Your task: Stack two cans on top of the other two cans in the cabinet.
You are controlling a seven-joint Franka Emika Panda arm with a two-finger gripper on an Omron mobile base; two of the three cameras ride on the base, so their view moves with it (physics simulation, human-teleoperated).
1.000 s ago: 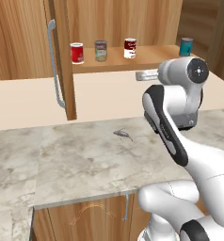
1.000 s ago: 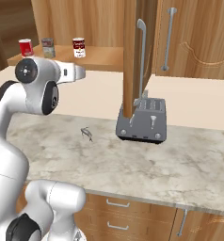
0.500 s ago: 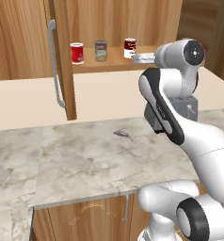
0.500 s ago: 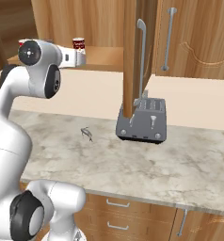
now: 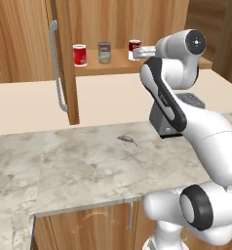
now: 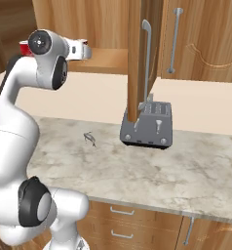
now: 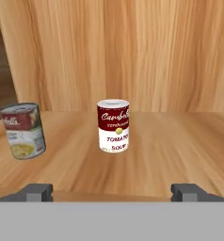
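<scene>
on the wooden shelf (image 5: pixel 118 66) inside the light-brown wood-grain cabinet (image 5: pixel 123 22) four cans stand upright in a row: the small all-red can with silver rims (image 5: pixel 79 54) at the left, the small grey metal can with a greenish-yellow and red label (image 5: pixel 104 52) next to it, the small red-over-white soup-style can third, a teal can at the right. the gripper (image 7: pixel 112 192) sits level with the shelf's front edge, its jaws spread wide, the soup-style can straight ahead and apart from them. below, on the marble desk (image 5: pixel 88 168), a grey toaster (image 6: pixel 147 125) stands right of the open cabinet door (image 5: pixel 64 58), a small metal object (image 5: pixel 127 139) lying to its left.
</scene>
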